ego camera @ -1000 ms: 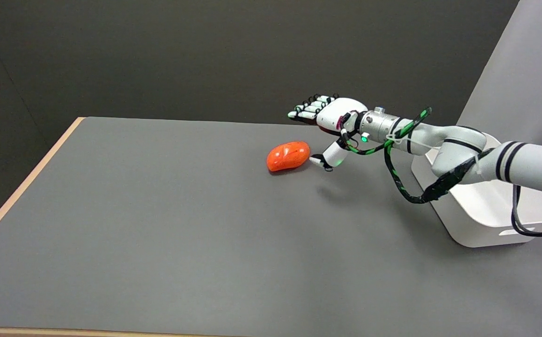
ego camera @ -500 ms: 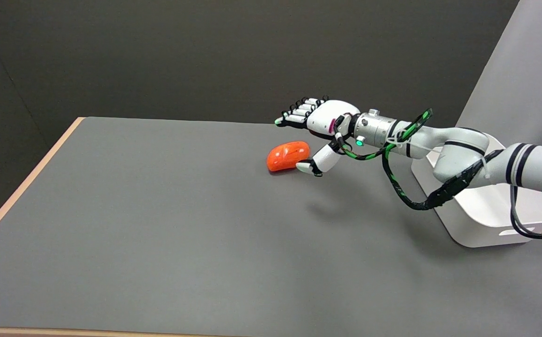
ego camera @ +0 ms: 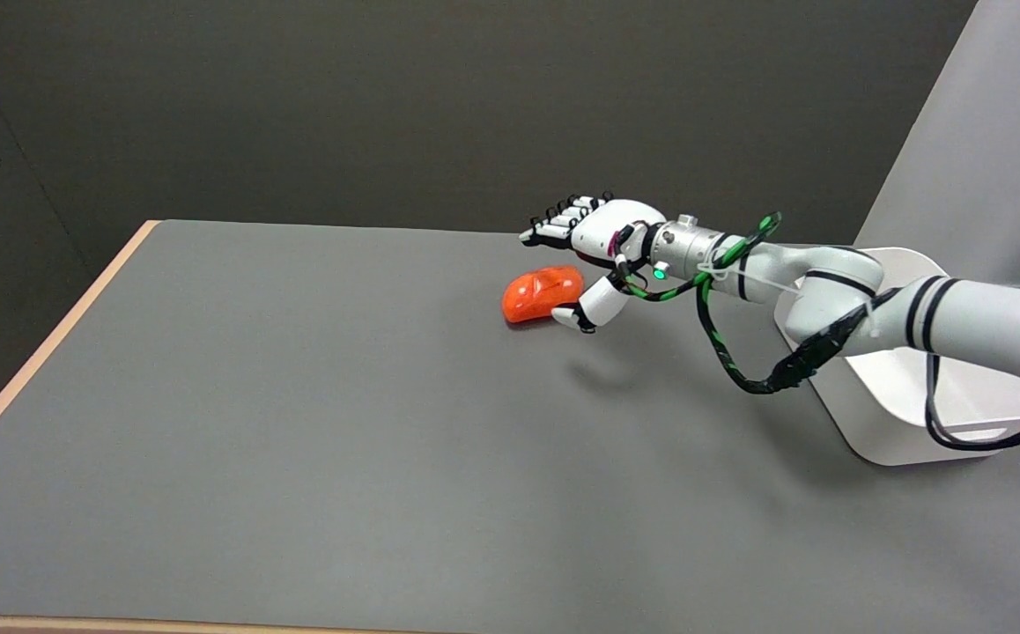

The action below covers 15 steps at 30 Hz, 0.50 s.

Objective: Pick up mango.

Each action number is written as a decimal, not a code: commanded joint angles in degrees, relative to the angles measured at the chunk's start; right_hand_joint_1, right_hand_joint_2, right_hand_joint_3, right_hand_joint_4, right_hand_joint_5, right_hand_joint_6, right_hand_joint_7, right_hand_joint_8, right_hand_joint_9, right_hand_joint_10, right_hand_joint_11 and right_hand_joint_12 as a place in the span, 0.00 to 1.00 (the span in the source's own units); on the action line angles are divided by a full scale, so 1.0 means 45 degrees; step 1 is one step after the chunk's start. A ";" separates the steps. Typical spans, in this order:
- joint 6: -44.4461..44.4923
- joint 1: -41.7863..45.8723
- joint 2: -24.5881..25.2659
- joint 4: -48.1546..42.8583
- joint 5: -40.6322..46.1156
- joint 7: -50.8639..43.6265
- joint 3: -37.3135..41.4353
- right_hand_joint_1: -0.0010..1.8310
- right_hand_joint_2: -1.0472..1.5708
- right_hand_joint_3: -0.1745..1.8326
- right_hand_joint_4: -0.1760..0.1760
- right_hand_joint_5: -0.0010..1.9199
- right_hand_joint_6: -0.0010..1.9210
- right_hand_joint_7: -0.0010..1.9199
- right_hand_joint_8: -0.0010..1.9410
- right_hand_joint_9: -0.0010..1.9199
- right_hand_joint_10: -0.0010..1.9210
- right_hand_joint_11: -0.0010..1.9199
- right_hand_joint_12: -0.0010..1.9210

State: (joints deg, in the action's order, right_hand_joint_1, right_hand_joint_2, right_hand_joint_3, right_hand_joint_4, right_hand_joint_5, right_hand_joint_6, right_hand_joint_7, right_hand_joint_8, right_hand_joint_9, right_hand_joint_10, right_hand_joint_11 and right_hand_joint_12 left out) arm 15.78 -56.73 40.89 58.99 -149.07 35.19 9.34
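An orange-red mango (ego camera: 541,293) lies on the grey table, right of its middle and toward the far side. My right hand (ego camera: 594,245) hovers just above and right of it, open, palm facing down and left. Its fingers (ego camera: 558,220) stretch out flat beyond the mango's far side. The thumb (ego camera: 594,304) hangs down by the mango's near right end, close to it; whether it touches I cannot tell. Nothing is held.
A white bin (ego camera: 924,401) stands at the table's right edge, partly behind my forearm. A grey panel (ego camera: 968,150) rises at the back right. The table's tan edge (ego camera: 52,339) runs along the left.
My right hand has moved left and slightly down toward the mango. The thumb has come from a gap beside the mango's right end to right next to it. The mango has not moved.
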 commanded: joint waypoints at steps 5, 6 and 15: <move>-0.0119 0.0068 0.2477 -0.2941 0.0007 0.0050 -0.0018 0.21 0.60 0.56 0.63 0.05 0.17 0.07 0.13 0.04 0.26 0.00 0.55; -0.0119 0.0092 0.2589 -0.3066 0.0007 0.0050 -0.0031 0.21 0.60 0.56 0.63 0.05 0.17 0.07 0.13 0.04 0.26 0.00 0.55; -0.0119 0.0279 0.3313 -0.3738 0.0007 0.0050 0.0006 0.21 0.61 0.56 0.64 0.05 0.17 0.07 0.12 0.05 0.26 0.01 0.56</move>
State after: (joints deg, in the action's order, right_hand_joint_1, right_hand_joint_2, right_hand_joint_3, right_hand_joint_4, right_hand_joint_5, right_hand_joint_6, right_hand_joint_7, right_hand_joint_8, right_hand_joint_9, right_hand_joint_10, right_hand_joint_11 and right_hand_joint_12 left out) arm 15.36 -56.35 49.08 49.15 -149.05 35.34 9.34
